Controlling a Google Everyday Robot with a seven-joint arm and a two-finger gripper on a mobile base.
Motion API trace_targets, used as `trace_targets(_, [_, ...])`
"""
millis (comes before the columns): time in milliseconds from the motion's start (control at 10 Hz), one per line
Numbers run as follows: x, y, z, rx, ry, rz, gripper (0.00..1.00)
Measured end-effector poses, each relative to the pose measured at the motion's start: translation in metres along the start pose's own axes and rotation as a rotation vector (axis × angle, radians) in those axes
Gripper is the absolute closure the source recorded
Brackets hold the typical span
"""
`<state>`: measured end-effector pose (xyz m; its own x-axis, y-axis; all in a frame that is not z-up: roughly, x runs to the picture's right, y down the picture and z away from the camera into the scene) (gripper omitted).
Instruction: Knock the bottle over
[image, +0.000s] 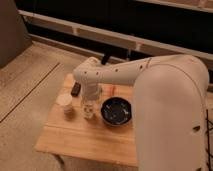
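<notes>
The gripper (91, 98), wide or narrow I cannot tell, should push the bottle (89, 111) just below it sideways, near its top.

No writing is legible, not even on the end effector (90, 99) just above the bottle (89, 111).

Gripper (90, 98) just above bottle (89, 111), hemmed btwn cup (65, 104) & bowl (125, 118); table (85, 141) front free.
</notes>
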<state>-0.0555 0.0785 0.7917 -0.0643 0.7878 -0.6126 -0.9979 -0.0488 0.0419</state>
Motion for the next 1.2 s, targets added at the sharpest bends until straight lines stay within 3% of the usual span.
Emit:
trace_targets(100, [-0.021, -0.041, -0.010, 0.079, -0.023, 0.025, 0.35])
trace_targets(300, [-0.045, -0.094, -0.034, 0.212, -0.084, 0.086, 0.35])
trace_targets(500, [-0.063, -0.115, -0.068, 0.342, -0.192, 0.142, 0.35])
trace_targets(800, [-0.054, -0.064, -0.085, 0.365, -0.237, 0.061, 0.35])
trace_targets(1200, [-0.054, -0.065, -0.085, 0.367, -0.236, 0.063, 0.35])
